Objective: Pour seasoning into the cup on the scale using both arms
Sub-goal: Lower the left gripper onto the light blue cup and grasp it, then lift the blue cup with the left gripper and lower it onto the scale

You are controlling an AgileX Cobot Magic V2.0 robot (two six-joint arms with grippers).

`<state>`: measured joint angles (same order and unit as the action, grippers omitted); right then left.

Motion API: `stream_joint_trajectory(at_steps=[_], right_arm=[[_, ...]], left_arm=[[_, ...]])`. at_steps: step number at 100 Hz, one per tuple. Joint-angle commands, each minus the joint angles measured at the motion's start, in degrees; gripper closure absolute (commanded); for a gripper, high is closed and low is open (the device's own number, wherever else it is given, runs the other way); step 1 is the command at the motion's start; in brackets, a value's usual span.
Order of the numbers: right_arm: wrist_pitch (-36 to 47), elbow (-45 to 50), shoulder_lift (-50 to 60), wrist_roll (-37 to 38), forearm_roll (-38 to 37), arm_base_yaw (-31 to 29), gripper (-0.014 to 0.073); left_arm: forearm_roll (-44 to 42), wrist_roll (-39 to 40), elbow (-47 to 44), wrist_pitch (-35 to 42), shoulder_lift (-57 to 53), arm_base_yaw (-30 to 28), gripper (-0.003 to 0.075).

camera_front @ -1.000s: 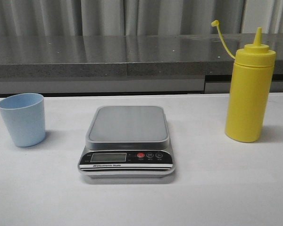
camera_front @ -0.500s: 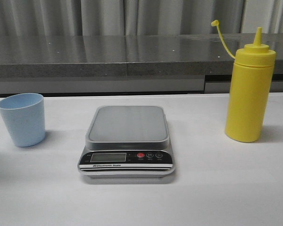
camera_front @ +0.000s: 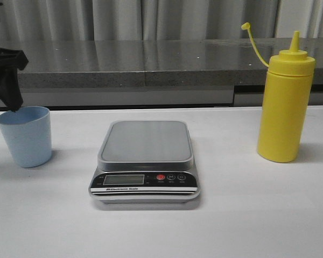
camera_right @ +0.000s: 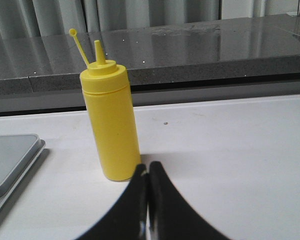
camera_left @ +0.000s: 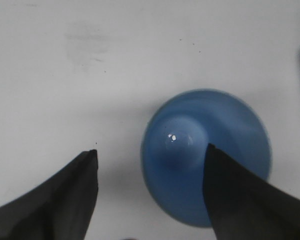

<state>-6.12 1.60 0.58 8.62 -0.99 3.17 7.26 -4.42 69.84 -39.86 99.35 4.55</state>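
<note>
The pale blue cup stands on the white table left of the scale. My left gripper hangs just above the cup's far left rim. In the left wrist view it is open, looking straight down: one finger is over the cup's mouth, the other over bare table beside it. The yellow seasoning bottle stands upright right of the scale, its cap off on its tether. My right gripper is shut and empty, well above the table a little short of the bottle; it is out of the front view.
A grey stone counter ledge with curtains behind runs along the table's far edge. The scale's platform corner shows in the right wrist view. The scale's platform is bare.
My left gripper has come into the front view from the left and now hovers over the cup's rim. The cup, scale and bottle have not moved.
</note>
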Motion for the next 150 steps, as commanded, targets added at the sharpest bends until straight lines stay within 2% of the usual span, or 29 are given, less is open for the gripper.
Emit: stream_joint_trajectory(at_steps=[1, 29, 61, 92, 120, 133, 150], right_arm=[[4.68, -1.01, 1.30, -0.02, 0.16, 0.02, 0.0661], [4.68, -1.01, 1.30, -0.02, 0.16, 0.02, 0.0661], [4.68, -1.01, 1.30, -0.02, 0.16, 0.02, 0.0661], [4.68, -1.01, 1.30, -0.02, 0.16, 0.02, 0.0661], [4.68, -1.01, 1.30, -0.02, 0.16, 0.02, 0.0661], [4.68, -1.01, 1.30, -0.02, 0.16, 0.02, 0.0661], [4.68, -1.01, 1.30, -0.02, 0.16, 0.02, 0.0661]], left_arm=[[0.82, -0.07, 2.76, 1.57, -0.28, 0.44, 0.0279], [0.82, -0.07, 3.72, 4.32, 3.19, 0.44, 0.0303], [0.82, -0.07, 3.72, 4.29, 3.42, 0.44, 0.0554], [0.82, -0.07, 4.86, 2.02, 3.31, 0.44, 0.0709], [0.82, -0.07, 15.54, -6.61, 2.06, 2.07, 0.0734], [0.82, -1.63, 21.83, -10.01, 1.93, 6.05, 0.0734], [0.82, -3.64, 25.16, -10.85, 1.93, 12.37, 0.0734]])
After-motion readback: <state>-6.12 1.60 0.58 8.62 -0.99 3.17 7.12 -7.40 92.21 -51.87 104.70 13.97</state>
